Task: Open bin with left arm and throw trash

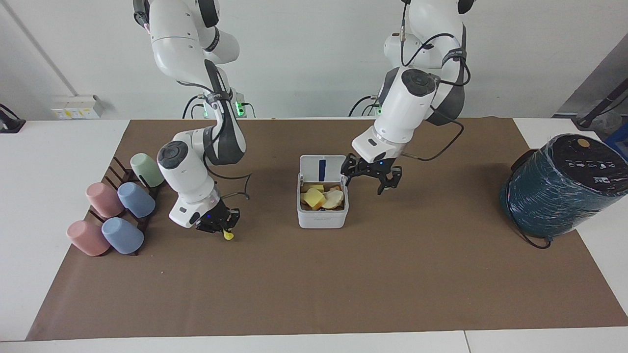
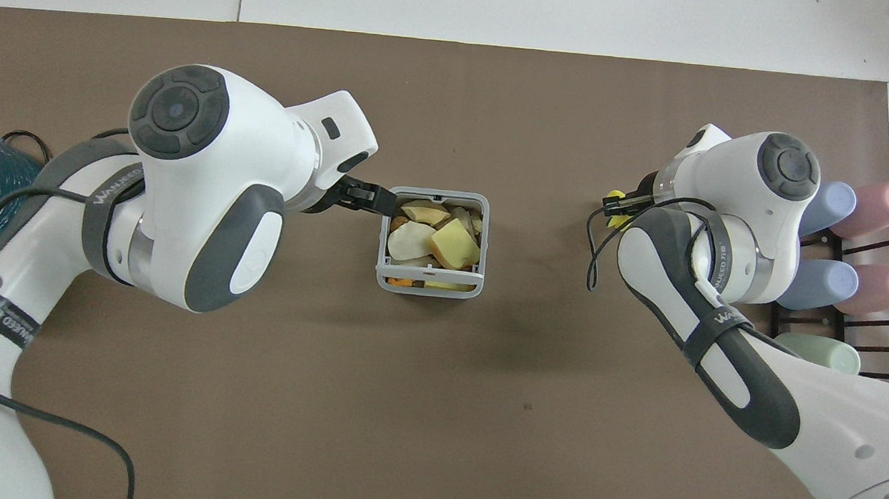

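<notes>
**Spotter:** If you start at the right arm's end of the table, you meet the pastel cups (image 1: 117,211) lying on their rack. Just beside them, toward the middle, your right gripper (image 1: 218,228) is down low over the brown mat (image 1: 314,284).

**Operator:** What is it doing?

**Spotter:** Its fingers are pinching the yellow lump (image 1: 227,235), which sticks out below the tips. You can't tell whether the lump is clear of the mat. From overhead only a sliver of the yellow lump (image 2: 612,218) shows past the right gripper (image 2: 618,207).

**Operator:** And the bin?

**Spotter:** You'll find the bin (image 1: 322,220) in the middle of the mat, between the two arms. Its lid (image 1: 322,166) stands upright on the edge nearer to the robots, blue strip showing. Scraps fill it nearly to the rim: a yellow wedge (image 1: 312,197) lies on top with a cream piece (image 1: 334,197) touching it. Overhead you see the same yellow wedge (image 2: 454,244) and cream piece (image 2: 408,239) inside the bin (image 2: 428,286), with orange bits underneath.

**Operator:** My left gripper?

**Spotter:** Your left gripper (image 1: 365,184) hangs in the air just beside the bin, on the left arm's end, fingers spread and holding nothing. Overhead, the left gripper (image 2: 366,195) sits at the bin's edge, not over the scraps. Last comes the big teal cylinder (image 1: 554,196), well apart at the mat's corner.
</notes>
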Motion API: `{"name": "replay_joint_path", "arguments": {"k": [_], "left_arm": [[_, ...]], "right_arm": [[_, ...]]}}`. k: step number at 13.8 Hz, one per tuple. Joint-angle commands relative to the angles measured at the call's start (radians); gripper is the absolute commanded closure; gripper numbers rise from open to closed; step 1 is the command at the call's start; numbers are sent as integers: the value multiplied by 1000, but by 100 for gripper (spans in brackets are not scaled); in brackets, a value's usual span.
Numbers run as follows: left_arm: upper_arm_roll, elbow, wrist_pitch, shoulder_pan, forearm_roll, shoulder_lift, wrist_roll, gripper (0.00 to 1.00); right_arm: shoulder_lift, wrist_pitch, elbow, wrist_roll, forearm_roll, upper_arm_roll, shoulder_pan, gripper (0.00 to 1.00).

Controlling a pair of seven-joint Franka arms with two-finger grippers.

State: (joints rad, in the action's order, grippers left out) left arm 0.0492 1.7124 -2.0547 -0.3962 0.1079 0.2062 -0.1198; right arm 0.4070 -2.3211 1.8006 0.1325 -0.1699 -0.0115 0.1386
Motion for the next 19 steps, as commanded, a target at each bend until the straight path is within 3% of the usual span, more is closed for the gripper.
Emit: {"name": "replay_joint_path", "arguments": {"k": [1, 6, 10, 13, 14, 15, 16, 19], "left_arm": [[1, 10, 91, 77, -51, -54, 0, 0], [1, 3, 232, 227, -53, -177, 34, 0], [1, -16, 304, 325, -65, -221, 134, 0], [-11, -19, 338, 390, -73, -237, 270, 0], [-17, -20, 358, 404, -73, -238, 270, 0], [-18, -48, 393, 408, -73, -238, 270, 0], [-17, -106, 442, 409, -73, -234, 269, 0], [-23, -191, 541, 404, -77, -205, 266, 0]], "right_arm": [[-51, 112, -79, -124, -5, -18, 4, 100], [-68, 106, -155, -459, -74, -145, 28, 100], [-65, -23, -139, -771, -102, -150, 168, 100], [-68, -26, -113, -838, -102, -150, 229, 100], [-70, -29, -95, -840, -102, -150, 231, 79], [-70, -32, -86, -841, -102, -150, 233, 29], [-73, -35, -83, -838, -99, -150, 234, 0], [-68, -58, -84, -834, -97, -150, 245, 0]]}}
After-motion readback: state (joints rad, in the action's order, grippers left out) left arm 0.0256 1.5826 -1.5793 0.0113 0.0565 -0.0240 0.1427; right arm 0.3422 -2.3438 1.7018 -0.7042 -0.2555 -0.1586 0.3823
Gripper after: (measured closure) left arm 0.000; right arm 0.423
